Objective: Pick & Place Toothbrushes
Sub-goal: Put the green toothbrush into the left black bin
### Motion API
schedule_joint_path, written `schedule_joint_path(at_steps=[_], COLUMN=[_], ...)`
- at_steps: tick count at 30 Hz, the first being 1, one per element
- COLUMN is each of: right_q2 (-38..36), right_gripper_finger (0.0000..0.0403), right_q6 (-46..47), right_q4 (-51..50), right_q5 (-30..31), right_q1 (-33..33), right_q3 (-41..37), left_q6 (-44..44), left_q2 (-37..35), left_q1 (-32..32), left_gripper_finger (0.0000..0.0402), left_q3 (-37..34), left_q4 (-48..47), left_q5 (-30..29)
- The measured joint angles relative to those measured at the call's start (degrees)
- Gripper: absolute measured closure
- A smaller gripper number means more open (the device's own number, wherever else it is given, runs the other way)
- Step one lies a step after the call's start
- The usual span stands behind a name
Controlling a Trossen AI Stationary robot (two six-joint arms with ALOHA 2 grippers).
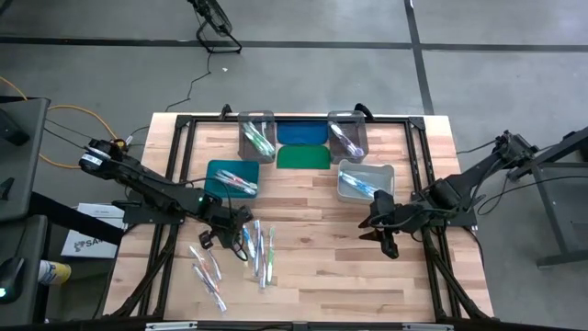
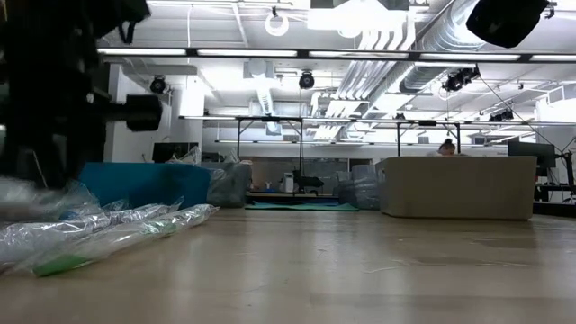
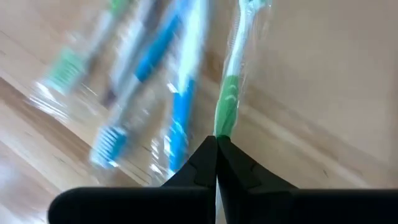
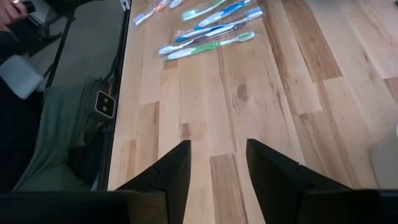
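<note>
- jaws first: left gripper (image 3: pixel 216 146) closed to a thin seam, tips at the handle of a green toothbrush (image 3: pixel 229 93) in clear wrap, apparently nipping its middle; right gripper (image 4: pixel 217 163) partly open, holding nothing, hovering over bare wood at the right of the table (image 1: pixel 312 276).
- table next: wooden, with bins along the far side, a teal bin (image 1: pixel 231 177), two clear bins (image 1: pixel 256 134) and a pale one (image 1: pixel 365 180), each with a few brushes inside; blue lid (image 1: pixel 302 133) and green lid (image 1: pixel 303 157) flat between them.
- loose toothbrushes (image 1: pixel 260 250) scattered near the front left, just beside the left gripper, well apart from the right one.
- likely trouble: pinch sits near the middle of the handle, maybe on wrap alone, so could slide free or swing on lifting; neighbours lie close, so crinkled wrap could drag one along.
- hard to make out: whether brush or only film is caught; left wrist picture smeared; low view blocked at left by a dark arm, bins mostly in view there.
</note>
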Motion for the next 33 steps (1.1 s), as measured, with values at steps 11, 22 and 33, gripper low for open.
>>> schedule_joint_path(at_steps=[11, 22, 33], right_q2=[1.7, 16.7, 28.0], right_gripper_finger=[0.0255, 0.0257, 0.0199], right_q6=[-6.9, -44.1, -63.1], right_q4=[8.7, 43.8, 65.2], right_q5=[5.2, 15.7, 26.2], right_q1=[0.0, -1.2, -5.5], right_q3=[-3.9, -10.4, -10.4], left_q6=[1.4, 14.6, 14.9], left_q2=[0.0, 0.0, 0.0], left_q1=[0.0, 0.9, 6.6], left_gripper_finger=[0.0401, 0.0401, 0.0401], left_q3=[12.5, 18.6, 18.6], left_q4=[-1.1, 15.8, 23.8], left_q5=[-2.6, -19.0, -19.4])
